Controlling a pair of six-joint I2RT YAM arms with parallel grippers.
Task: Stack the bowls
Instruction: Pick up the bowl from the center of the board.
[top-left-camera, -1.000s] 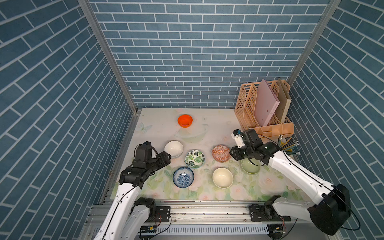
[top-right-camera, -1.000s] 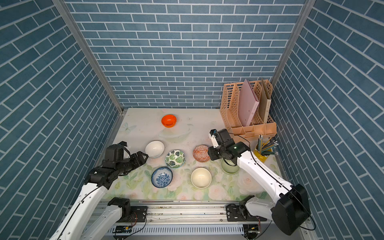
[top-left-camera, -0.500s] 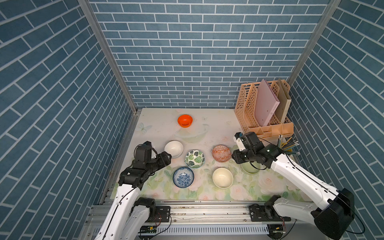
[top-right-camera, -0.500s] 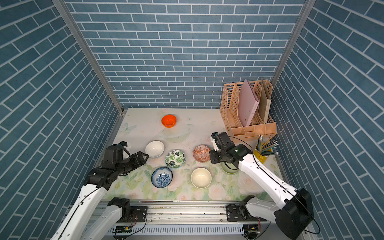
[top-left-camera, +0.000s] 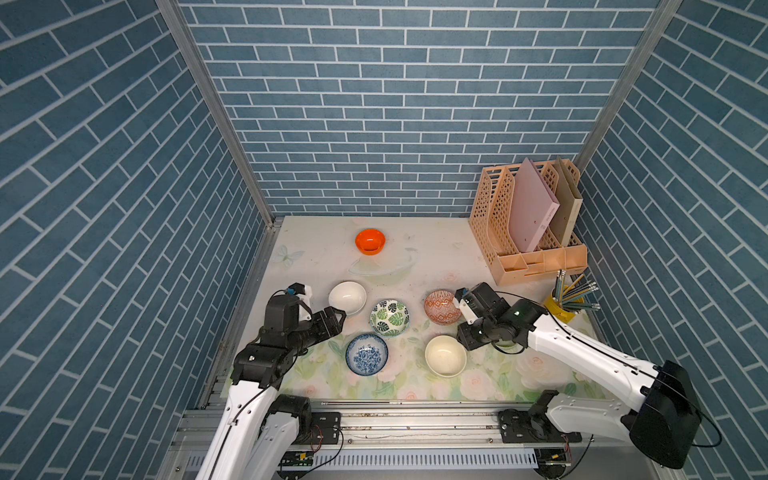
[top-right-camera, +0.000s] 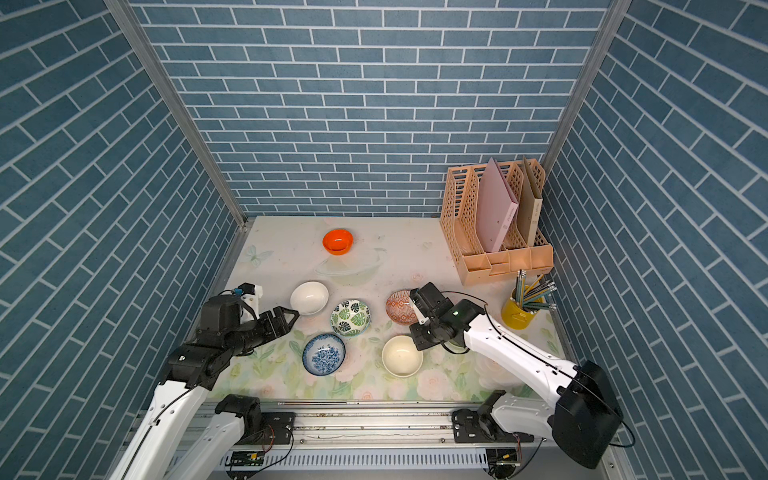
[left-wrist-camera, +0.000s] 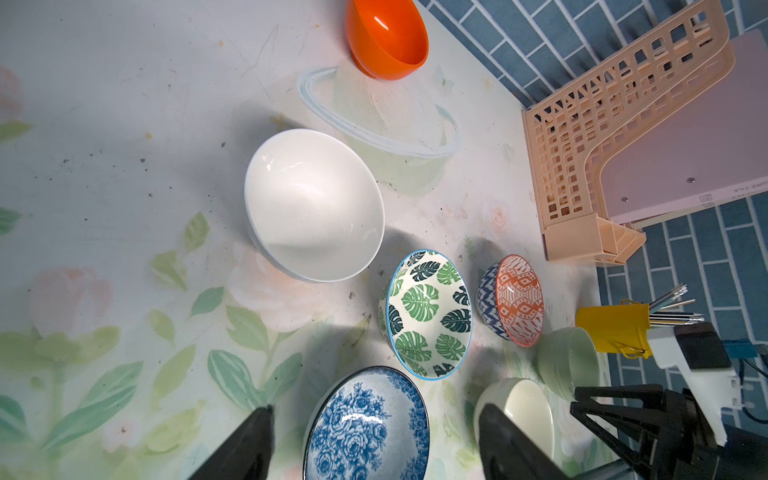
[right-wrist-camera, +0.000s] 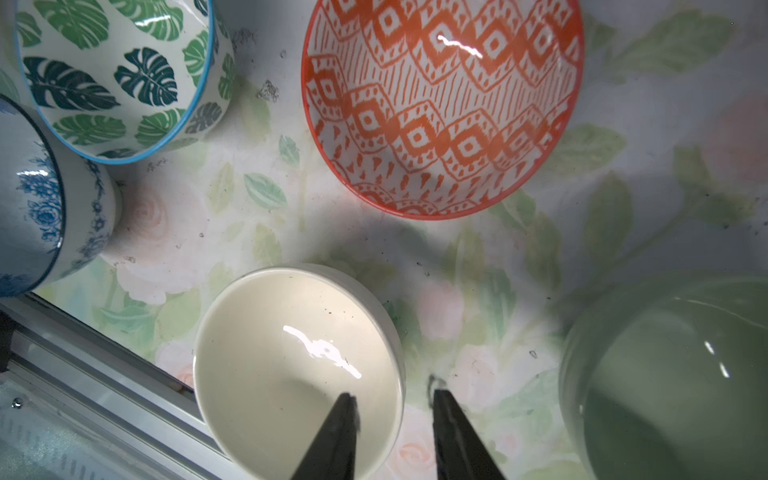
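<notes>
Several bowls stand apart on the floral table. In both top views I see orange (top-left-camera: 370, 241) (top-right-camera: 337, 241), white (top-left-camera: 347, 297), leaf-print (top-left-camera: 390, 318), orange-red patterned (top-left-camera: 441, 306), blue floral (top-left-camera: 367, 354) and cream (top-left-camera: 445, 356) (top-right-camera: 401, 355). A pale green bowl (right-wrist-camera: 673, 374) (left-wrist-camera: 568, 361) sits under my right arm. My right gripper (right-wrist-camera: 392, 397) (top-left-camera: 462, 341) is open astride the cream bowl's rim (right-wrist-camera: 399, 374), one finger inside and one outside, not touching. My left gripper (left-wrist-camera: 376, 411) (top-left-camera: 337, 319) hangs wide open and empty, by the white bowl and above the blue floral bowl (left-wrist-camera: 368, 428).
A peach file rack (top-left-camera: 528, 224) with folders stands at the back right. A yellow cup of pencils (top-left-camera: 565, 309) sits just behind my right arm. Brick walls close in three sides, and a metal rail (top-left-camera: 374, 415) runs along the front edge.
My right gripper has moved from beside the orange-red patterned bowl toward the front, down to the cream bowl's rim. The left arm has hardly moved.
</notes>
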